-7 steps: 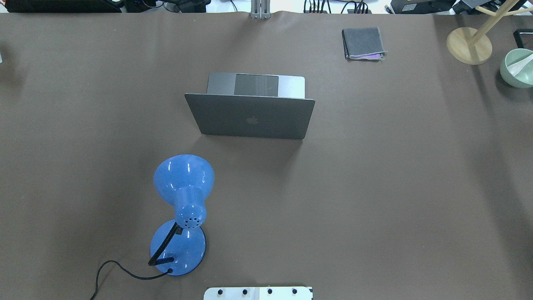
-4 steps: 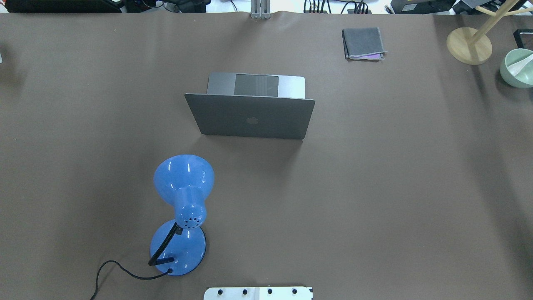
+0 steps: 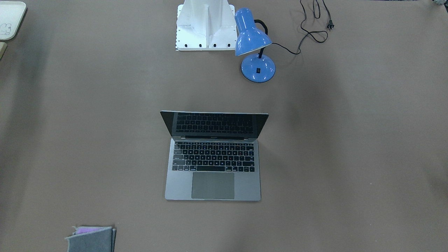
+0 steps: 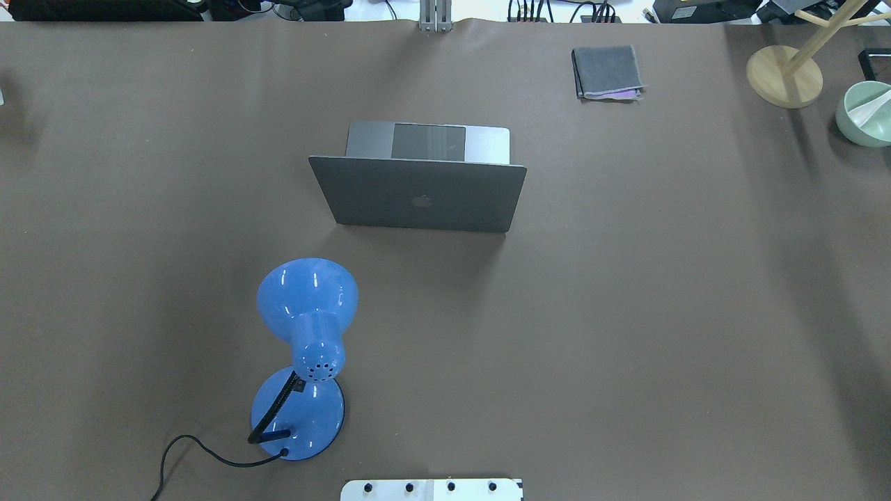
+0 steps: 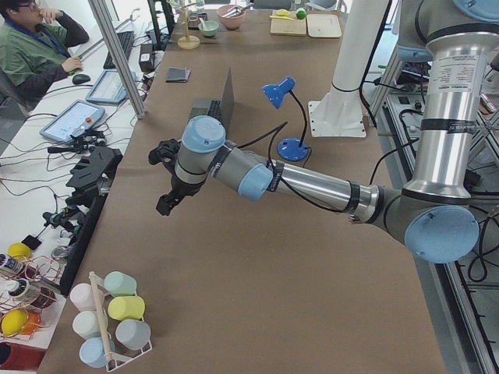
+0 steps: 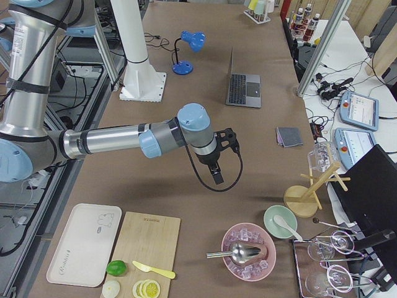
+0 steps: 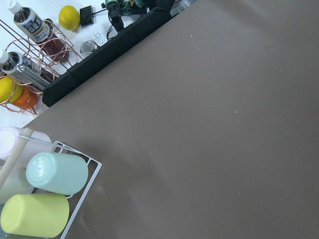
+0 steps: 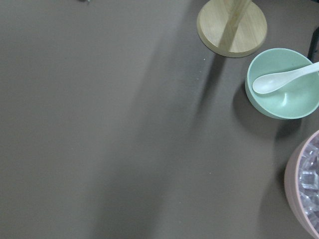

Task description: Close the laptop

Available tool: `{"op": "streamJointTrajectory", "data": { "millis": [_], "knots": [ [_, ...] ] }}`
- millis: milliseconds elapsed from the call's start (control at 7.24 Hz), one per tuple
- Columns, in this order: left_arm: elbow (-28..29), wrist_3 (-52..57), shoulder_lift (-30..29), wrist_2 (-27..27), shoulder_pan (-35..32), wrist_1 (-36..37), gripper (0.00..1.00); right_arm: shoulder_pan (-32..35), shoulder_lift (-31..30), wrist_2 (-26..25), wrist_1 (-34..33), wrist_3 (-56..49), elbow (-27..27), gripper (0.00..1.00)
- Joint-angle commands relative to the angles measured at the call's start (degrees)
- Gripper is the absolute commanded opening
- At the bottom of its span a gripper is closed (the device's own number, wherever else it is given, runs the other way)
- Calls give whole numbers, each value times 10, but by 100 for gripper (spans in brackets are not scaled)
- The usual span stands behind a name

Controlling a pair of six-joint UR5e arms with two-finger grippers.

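No shift since a second ago: laptop [image 4: 418, 191] open, lid's top edge free, well apart from left gripper [image 5: 164, 206] and right gripper [image 6: 217, 177]; bare table [image 4: 626, 313] between. Finger spacing on both: wide open.

the one sign we can make out is the dark apple logo [image 4: 420, 202], at the centre of the laptop [image 4: 376, 193] lid as seen from overhead. from the front, the black keys [image 3: 213, 156] carry white legends, but they are too small for us to read. in the exterior right view, at about 7 o'clock, a white tray [image 6: 87, 248] bears a small drawn figure and a line of lettering near its edge, which we cannot read either. in the left wrist view, at 10 o'clock, two bottles [image 7: 30, 25] wear printed labels, and the print is blurred. no word or number is legible to us.
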Motion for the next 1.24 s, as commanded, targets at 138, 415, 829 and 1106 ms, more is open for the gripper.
{"op": "streamJointTrajectory", "data": {
  "millis": [138, 415, 829, 1106],
  "knots": [
    [-2, -249, -23, -22, 109, -115, 98, -70, 45, 21, 30, 185, 19, 96],
    [-16, -448, -44, -20, 180, -178, 98, -159, 74, -47, 30, 351, 54, 94],
    [-57, -628, -92, 6, 268, -175, 98, -310, 112, -174, -16, 582, 127, 95],
    [-73, -690, -139, 44, 326, -131, 97, -386, 217, -250, -204, 644, 171, 95]
  ]
}}
